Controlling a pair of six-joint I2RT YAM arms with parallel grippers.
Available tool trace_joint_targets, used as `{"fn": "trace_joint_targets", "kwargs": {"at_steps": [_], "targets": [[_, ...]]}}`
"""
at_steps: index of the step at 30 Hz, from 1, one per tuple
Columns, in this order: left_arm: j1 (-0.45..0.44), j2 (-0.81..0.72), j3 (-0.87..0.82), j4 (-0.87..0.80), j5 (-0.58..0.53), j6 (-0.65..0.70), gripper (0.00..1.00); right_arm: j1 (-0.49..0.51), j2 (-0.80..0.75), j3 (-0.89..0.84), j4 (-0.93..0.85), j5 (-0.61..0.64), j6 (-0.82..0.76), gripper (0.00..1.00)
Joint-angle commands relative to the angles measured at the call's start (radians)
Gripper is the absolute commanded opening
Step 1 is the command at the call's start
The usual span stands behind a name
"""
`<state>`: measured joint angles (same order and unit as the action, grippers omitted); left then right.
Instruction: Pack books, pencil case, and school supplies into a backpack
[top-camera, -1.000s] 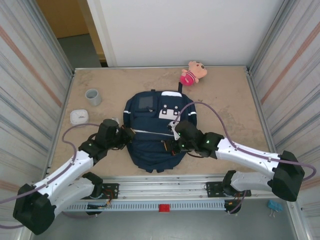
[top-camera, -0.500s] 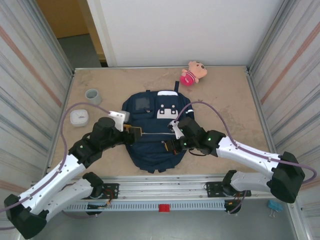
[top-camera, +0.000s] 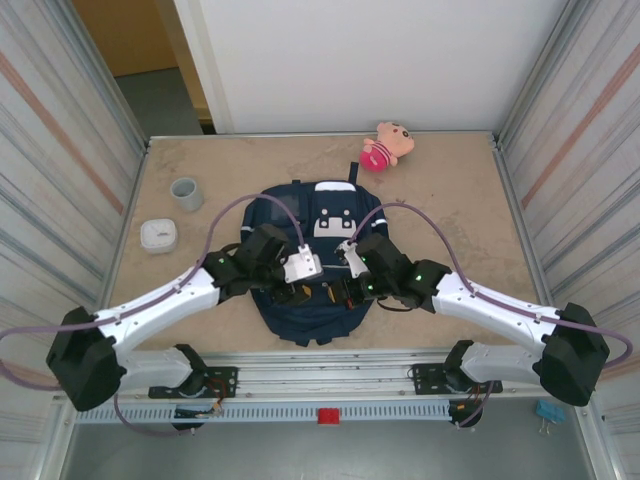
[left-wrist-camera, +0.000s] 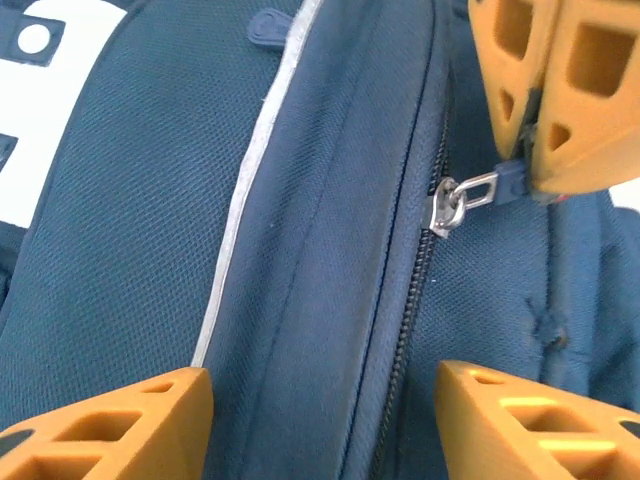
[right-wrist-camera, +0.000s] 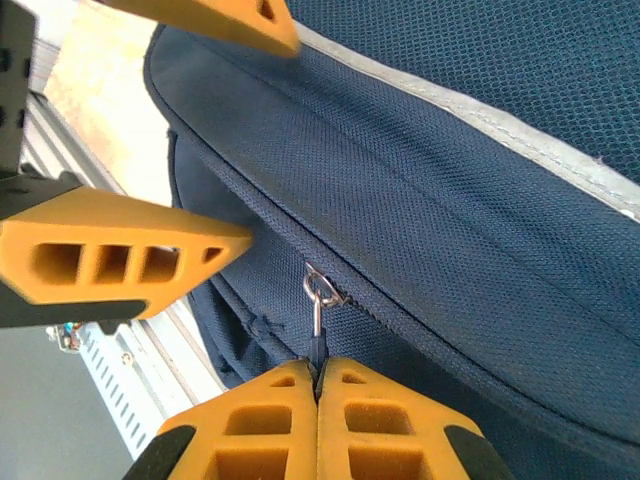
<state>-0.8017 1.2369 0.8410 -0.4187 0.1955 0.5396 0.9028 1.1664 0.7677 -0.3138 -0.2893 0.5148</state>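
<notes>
Top external view: the backpack (top-camera: 305, 322) lay flat at the middle of the table (top-camera: 460, 190), its white patch (top-camera: 335, 222) toward 12 o'clock and its lower end toward 6 o'clock, nearest the arm bases. Both arms reached over its lower half, meeting just below the patch.

On the right wrist view, the zipper pull (right-wrist-camera: 318, 298) hung from the zip line that crossed the navy fabric. The right gripper (right-wrist-camera: 318, 372) was clamped on the pull's dark tab, its two orange fingers pressed together with no gap. On the left wrist view the same pull (left-wrist-camera: 462, 196) sat at 2 o'clock, its tab disappearing between the right gripper's fingers (left-wrist-camera: 545, 90).

The left gripper (left-wrist-camera: 320, 400) stood with its fingers wide apart, one on each side of the zip line and the white trim line (left-wrist-camera: 235, 225), holding nothing. Whether its tips touched the fabric could not be determined. From above, the left gripper (top-camera: 305, 290) sat just beside the right gripper (top-camera: 345, 292), at its 9 o'clock.

Elsewhere on the table, taken from the backpack: a plush toy (top-camera: 386, 145) at 1 o'clock near the far edge, a grey cup (top-camera: 186, 193) at 10 o'clock, and a white rounded box (top-camera: 158, 235) at 9 o'clock. The cup and box lay well apart from the backpack, the plush toy right beside its top strap.
</notes>
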Motion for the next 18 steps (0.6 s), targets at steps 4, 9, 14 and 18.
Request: {"fn": "trace_joint_targets", "kwargs": {"at_steps": [4,9,14,18], "targets": [[0.006,0.040,0.070,-0.021,0.015,0.118,0.34,-0.020,-0.031,-0.004,0.023,-0.019,0.005,0.00],[0.075,-0.011,0.051,-0.073,0.013,0.125,0.13,-0.096,-0.096,-0.045,-0.043,0.004,0.007,0.00],[0.116,-0.076,0.024,-0.134,-0.026,0.143,0.11,-0.211,-0.170,-0.110,-0.067,-0.043,0.016,0.00],[0.121,-0.111,0.005,-0.153,-0.045,0.145,0.12,-0.222,-0.192,-0.109,-0.047,-0.098,0.001,0.00]]}}
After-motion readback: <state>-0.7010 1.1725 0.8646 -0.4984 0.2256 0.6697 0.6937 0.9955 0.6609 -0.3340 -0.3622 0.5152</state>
